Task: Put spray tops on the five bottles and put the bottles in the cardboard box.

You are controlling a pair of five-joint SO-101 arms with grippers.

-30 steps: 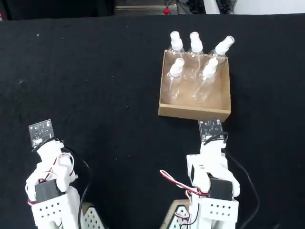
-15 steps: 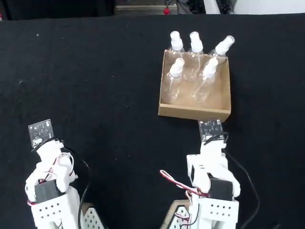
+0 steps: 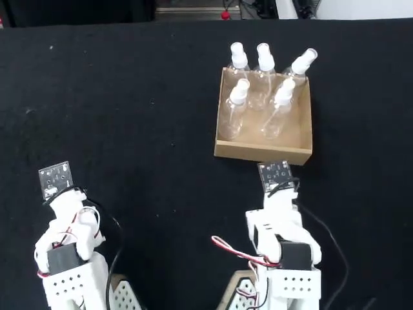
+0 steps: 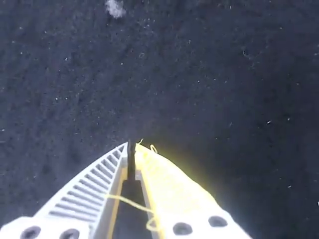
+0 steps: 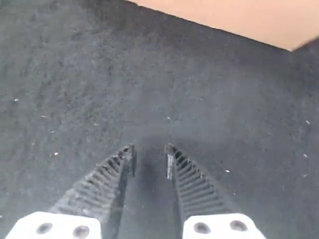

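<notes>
Black worktop (image 3: 129,97) all round, and the cardboard box (image 3: 263,153) sits ahead of the right arm with all five bottles (image 3: 233,116) inside, spray tops (image 3: 241,92) on. The right hand (image 5: 149,154) hovers near the box, fingers slightly parted. The left hand (image 4: 130,147) is pressed together.

Right gripper (image 5: 149,160) above the black table cover (image 5: 60,74). Two ridged fingers (image 5: 112,181) parted by a narrow gap, tips close but not touching, with dark cover visible between them. Ahead of the fingertips and well apart from them, a plain tan wall of the cardboard box (image 5: 224,20), running at a slant. Scattered around the gripper, pale specks (image 5: 227,171) on the cover.
</notes>
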